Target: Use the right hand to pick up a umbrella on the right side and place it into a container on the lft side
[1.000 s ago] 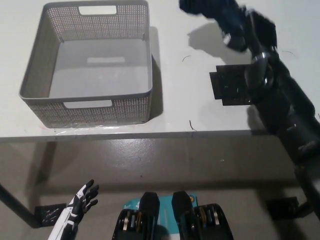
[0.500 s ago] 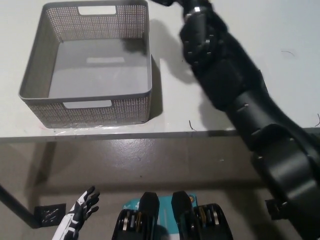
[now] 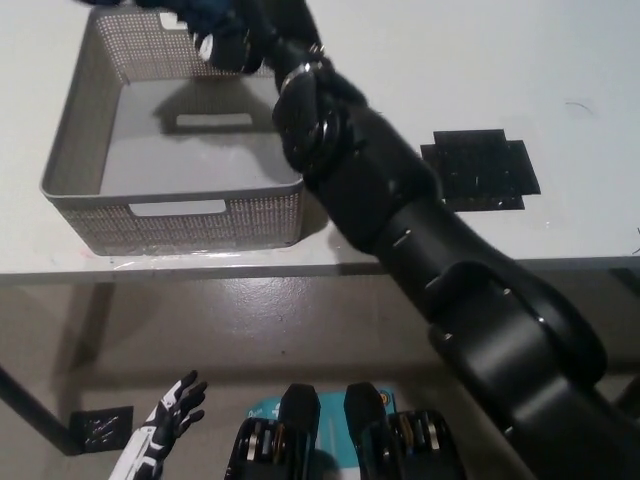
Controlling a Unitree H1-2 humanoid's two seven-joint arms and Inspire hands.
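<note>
White bench (image 3: 420, 60) is carrying a grey mesh container (image 3: 175, 215) at its left and a black square mat (image 3: 480, 170) at its right. Right hand (image 3: 235, 35), black, is now hanging over the container's far rim; half a second ago it was just right of the container, and a second ago it was over the mat. Its fingers are curling around a dark blue umbrella (image 3: 205, 12), partly cut off by the top edge. Container floor is lying bare, with the arm's shadow across it. Left hand (image 3: 175, 410), white, is resting low at lower left below the bench, fingers spread, holding nothing, barely changed.
</note>
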